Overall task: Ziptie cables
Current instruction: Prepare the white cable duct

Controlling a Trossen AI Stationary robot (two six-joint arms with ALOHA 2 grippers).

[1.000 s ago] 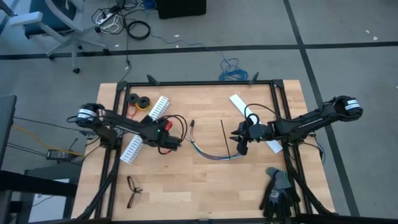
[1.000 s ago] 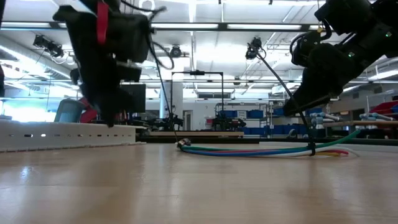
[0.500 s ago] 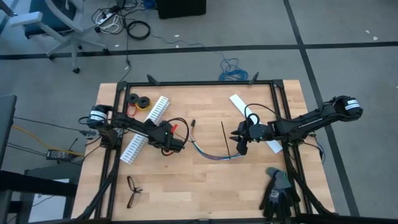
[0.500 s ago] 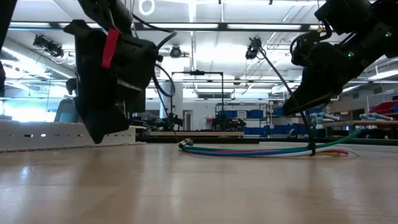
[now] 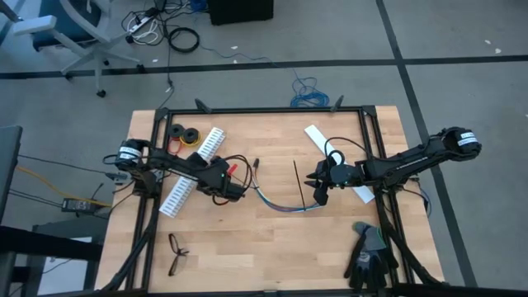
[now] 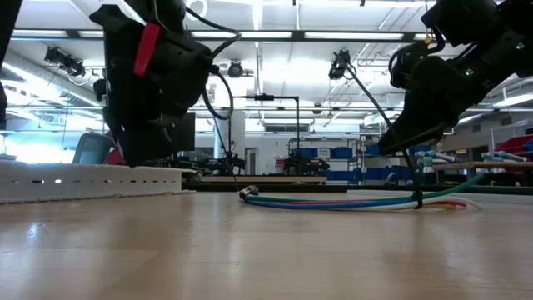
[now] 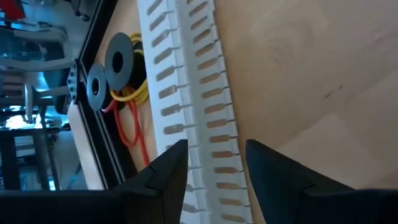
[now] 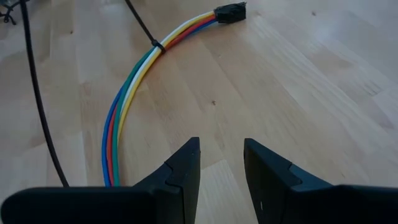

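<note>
While the right gripper [image 5: 320, 196] hovers with fingers apart and empty at one end of the cables [image 5: 279, 205], the left gripper [image 5: 233, 188], also parted and empty, sits above the table [image 5: 272, 247] between the white slotted strip [image 5: 191, 171] and the bundle's other end. One ziptie [image 8: 158, 45] is already cinched around the wires near the black connector [image 8: 230, 12]. A second black ziptie [image 5: 298, 180] is looped around the bundle farther along. Judged progress: partial; further ties appear outstanding. No legible writing or brand is visible.
</note>
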